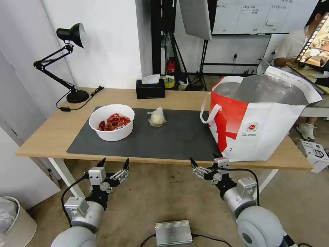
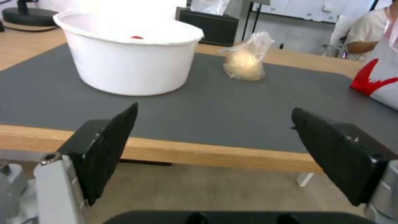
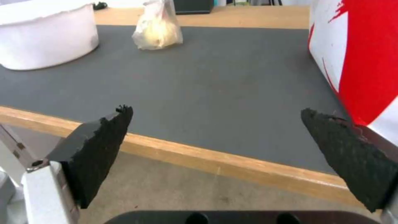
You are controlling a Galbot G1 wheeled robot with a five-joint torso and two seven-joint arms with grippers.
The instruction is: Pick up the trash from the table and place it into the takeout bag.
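Both sets of fingers are spread wide and hold nothing. The left gripper [image 1: 113, 164] hangs below the desk's near edge at about 7 o'clock in the head view, its black fingers [image 2: 108, 146] pointing up toward the desk. The right gripper [image 1: 204, 162] hangs at about 5 o'clock, also below the near edge, just beside the lower front corner of the takeout bag [image 1: 260, 116]. From the left gripper, the white round bowl [image 1: 111, 122] of red shells sits at 12 o'clock on the dark grey mat [image 1: 178, 137]. The small knotted clear bag [image 1: 157, 117], with something pale inside, rests on the mat at 3 o'clock from the bowl, apart from it. The takeout bag stands upright on the desk [image 1: 44, 130] at the mat's right end, its mouth open and silver lining showing. A black tissue box [image 1: 150, 89] sits toward the desk's far edge, at 12 o'clock from the knotted bag, and a black desk lamp [image 1: 68, 61] stands at 10 o'clock from the bowl.
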